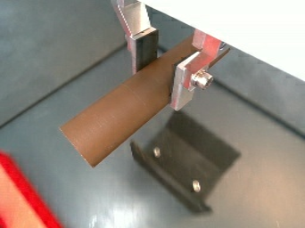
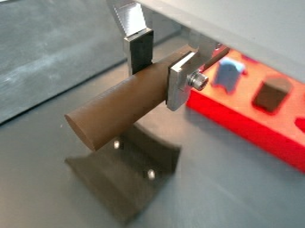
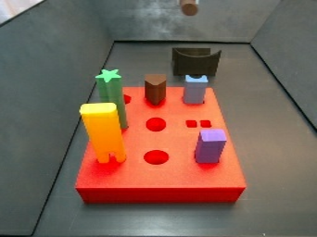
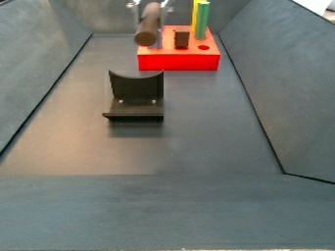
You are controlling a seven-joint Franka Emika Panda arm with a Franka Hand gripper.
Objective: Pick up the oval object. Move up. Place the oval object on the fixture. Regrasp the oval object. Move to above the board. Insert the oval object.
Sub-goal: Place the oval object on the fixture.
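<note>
Grey metal walls slope down to a dark floor all around my workspace, and I read the side views from left to right. On the board [image 3: 158, 157] I see a tall yellow peg [image 3: 102, 131] at the left, a green star-topped peg [image 3: 110, 88] behind it, a brown peg with a pointed top [image 3: 155, 89] near the middle, then a pale blue peg [image 3: 195, 90] and a purple block [image 3: 210, 145] on the right. Behind the board stands the fixture [image 3: 196, 62], its curved notch facing up and bare. In both wrist views my gripper [image 1: 167, 61] is clamped on the oval object [image 1: 119, 119], the silver fingers [image 1: 186, 78] pressing its two sides near its middle. The peg lies with its long axis roughly level, one rounded end pointing away from the fingers and out over the fixture [image 1: 186, 166], clear of it. In a side view the peg [image 4: 148, 25] hangs high above the floor, over the fixture, its round end face toward that camera.
</note>
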